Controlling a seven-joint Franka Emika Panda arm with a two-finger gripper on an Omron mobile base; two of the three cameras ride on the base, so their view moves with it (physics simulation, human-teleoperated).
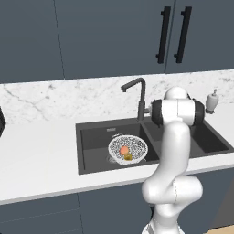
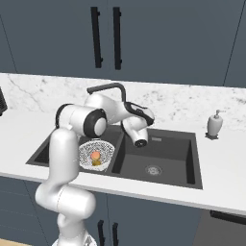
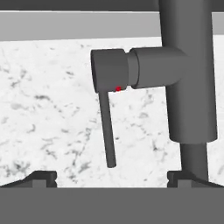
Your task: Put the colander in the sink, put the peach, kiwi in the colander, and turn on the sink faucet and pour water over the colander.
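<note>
The colander [image 1: 128,149] sits in the left basin of the sink [image 1: 89,148], with the peach [image 1: 124,150] and kiwi [image 1: 128,157] already inside it, so what's left, by my read, is the water. The arm is reaching in behind the basin divider, and in the hand view the faucet [image 3: 188,74] column stands right there with its lever [image 3: 107,127] hanging down off the side hub, just ahead of the fingertips [image 3: 41,177]. The gripper [image 3: 112,179] is spread wide, holding nothing, one tip on each side of the lever and not touching it. Here's where it could go wrong: the lever is a thin rod, and if the hand pushes from too near the hub it may slip off or barely swing it, leaving the tap shut. The column is close on one side, so a sideways sweep could knock the finger into it and stall the move. No stream is running. And watch the spout [image 1: 132,84]: it angles out over the left basin, but I can't tell if its tip is truly above the colander, so the stream could land beside the mesh on the sink floor instead.
</note>
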